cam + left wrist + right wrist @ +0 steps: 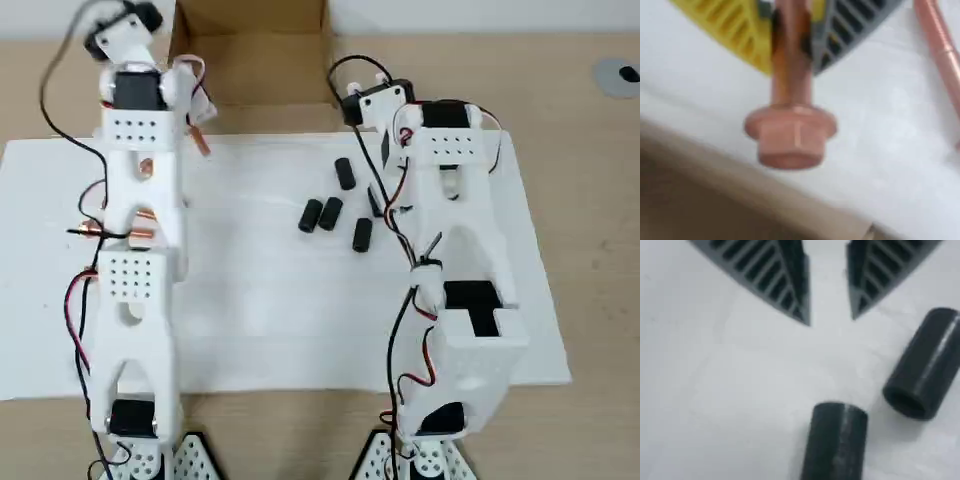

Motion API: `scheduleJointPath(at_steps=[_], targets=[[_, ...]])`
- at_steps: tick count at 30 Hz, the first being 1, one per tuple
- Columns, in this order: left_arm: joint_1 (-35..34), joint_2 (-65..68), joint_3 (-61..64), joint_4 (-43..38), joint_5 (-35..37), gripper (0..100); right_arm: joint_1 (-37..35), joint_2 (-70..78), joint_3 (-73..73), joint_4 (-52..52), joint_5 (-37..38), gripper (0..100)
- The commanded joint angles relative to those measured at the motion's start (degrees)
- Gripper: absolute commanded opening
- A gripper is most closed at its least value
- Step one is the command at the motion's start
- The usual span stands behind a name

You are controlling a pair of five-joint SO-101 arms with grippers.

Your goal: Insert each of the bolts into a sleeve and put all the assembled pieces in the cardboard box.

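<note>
Left gripper (pixel 792 67): one yellow ribbed finger (pixel 735 30) and one grey ribbed finger (pixel 850 25), pressed onto the smooth shank of a copper-coloured bolt (pixel 790 132). The bolt has a hexagonal head under a round flange. The head hangs clear below the fingertips, above the edge of the white sheet (pixel 890 150) where it meets the tan table (pixel 700 200). A second bolt (pixel 940 50), same copper finish, lies on the sheet just beside.

High view: the held bolt (pixel 201 140) is near the front wall of the cardboard box (pixel 250 60). The box is matte brown and open-topped, its plain inner floor and walls in sight. Loose bolts (pixel 92 232) lie on the sheet under the left arm (partly hidden, so no count).

Sleeves (pixel 330 213): short black tubes, hollow, smooth with a slight sheen. Four lie on their sides in a loose cluster mid-sheet, closer to the right arm.

Right gripper (pixel 830 317): two dark grey wedge-shaped fingers (pixel 775 280), ribbed, spread apart with bare sheet between them. One sleeve (pixel 922 365) lies near the fingertips with its open bore showing. Another sleeve (pixel 835 440) lies a little farther off. Neither touches the fingers.
</note>
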Motion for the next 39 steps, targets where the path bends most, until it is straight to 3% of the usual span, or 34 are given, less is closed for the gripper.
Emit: scheduleJointPath(at_steps=[1, 4, 8, 12, 20, 28, 35, 39], targets=[[0.9, -12.3, 3.0, 0.4, -0.6, 0, -0.7, -0.6, 1.2, -0.1, -0.1, 8.1], [2.8, -20.6, 12.0, 0.4, -5.0, 0, -0.8, -0.6, 0.9, -0.2, -3.8, 8.1], [7.9, -34.3, 30.2, 0.4, -12.2, 0, -1.2, -0.5, -1.9, -0.1, -15.8, 8.1], [10.4, -48.9, 47.7, -0.4, -13.5, 1, -3.5, -0.5, -2.2, 0.3, -22.7, 8.1], [7.8, -74.2, 78.7, -12.7, -16.4, 1, -10.3, -0.4, 2.2, -0.2, -28.9, 8.3], [7.9, -99.2, 111.0, -29.5, -19.3, 0, -8.3, 2.2, 4.7, -1.8, -30.2, 8.3], [7.8, -112.2, 123.2, -33.0, -19.4, 0, -8.0, 8.9, 1.4, -1.5, -29.8, 8.6], [7.8, -114.7, 125.5, -32.9, -22.2, 0, -8.0, 11.3, -2.2, -1.3, -29.8, 13.9]])
